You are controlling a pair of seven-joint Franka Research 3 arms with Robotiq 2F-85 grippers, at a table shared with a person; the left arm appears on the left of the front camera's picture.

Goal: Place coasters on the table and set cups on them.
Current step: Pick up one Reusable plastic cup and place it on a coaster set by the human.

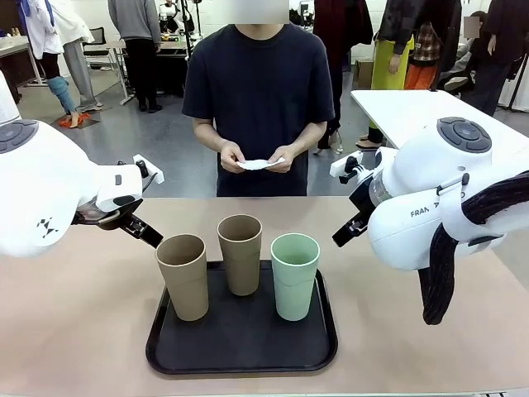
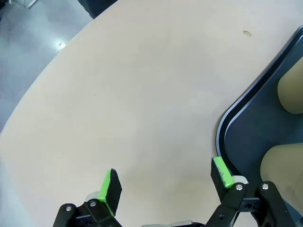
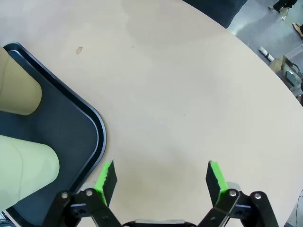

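Three cups stand upright on a black tray [image 1: 165, 347]: a tan cup [image 1: 182, 277] at the left, another tan cup [image 1: 240, 252] behind the middle, and a mint green cup [image 1: 295, 275] at the right. Across the table [image 1: 74, 331], the person holds white coasters [image 1: 260, 164] in both hands at waist height. My left gripper [image 1: 142, 230] hovers open just left of the left tan cup. Right of the tray, my right gripper [image 1: 347, 231] also hangs open. The left gripper [image 2: 165, 182] and the right gripper [image 3: 161, 178] are both empty above bare tabletop.
The tray's rim [image 2: 227, 124] lies close beside my left gripper's fingertips [image 2: 221, 171]. The tray's corner [image 3: 98, 130] lies near my right gripper. A white-topped table [image 1: 413, 107] stands at the back right. Bare beige tabletop spreads on both sides of the tray.
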